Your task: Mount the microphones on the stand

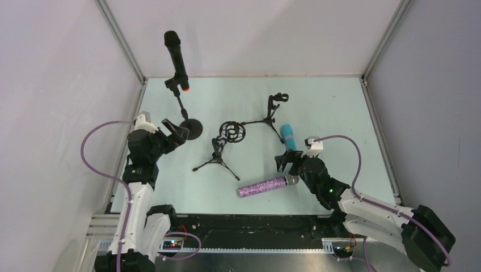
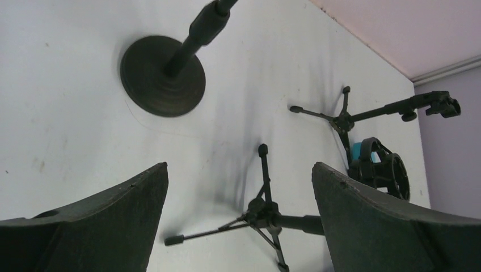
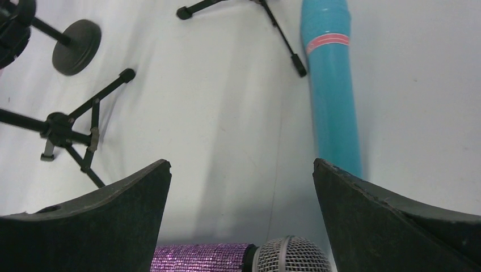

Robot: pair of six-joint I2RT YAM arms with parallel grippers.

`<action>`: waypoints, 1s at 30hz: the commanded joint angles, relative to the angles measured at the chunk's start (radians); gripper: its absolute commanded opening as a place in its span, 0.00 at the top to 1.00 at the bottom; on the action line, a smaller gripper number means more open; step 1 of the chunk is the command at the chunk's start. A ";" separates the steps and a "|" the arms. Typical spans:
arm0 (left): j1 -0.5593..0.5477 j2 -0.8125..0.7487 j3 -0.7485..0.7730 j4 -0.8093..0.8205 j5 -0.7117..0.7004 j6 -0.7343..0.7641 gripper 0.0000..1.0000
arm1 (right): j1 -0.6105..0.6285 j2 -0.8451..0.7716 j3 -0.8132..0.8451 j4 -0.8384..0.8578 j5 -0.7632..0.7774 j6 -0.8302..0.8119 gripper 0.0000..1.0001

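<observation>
left gripper (image 1: 178, 131) being held spread | right gripper (image 1: 286, 161) being held spread just beside purple microphone (image 1: 264, 186) | black microphone (image 1: 176, 59) being carried in stand (image 1: 196, 129), 11 o'clock

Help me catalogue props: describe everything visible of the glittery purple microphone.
The purple microphone lies flat on the pale table, near its front edge, in no stand. Its straight body looks covered in purple glitter; a dark collar joins it to a silver mesh head. The open right gripper hangs by that head without clasping it. Only the table visibly touches it.
</observation>
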 commanded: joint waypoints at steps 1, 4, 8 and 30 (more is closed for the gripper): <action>0.019 -0.044 -0.001 -0.061 0.056 -0.090 0.00 | -0.057 -0.048 0.039 -0.100 0.001 0.078 0.00; 0.022 -0.033 -0.003 -0.066 0.119 -0.114 0.00 | -0.097 -0.075 0.038 -0.149 -0.034 0.105 0.00; 0.029 0.020 -0.003 -0.068 0.226 -0.118 0.00 | -0.149 -0.087 0.039 -0.172 -0.080 0.107 0.00; -0.080 0.070 0.400 -0.378 0.028 -0.077 0.00 | -0.258 -0.080 0.038 -0.222 -0.185 0.125 0.00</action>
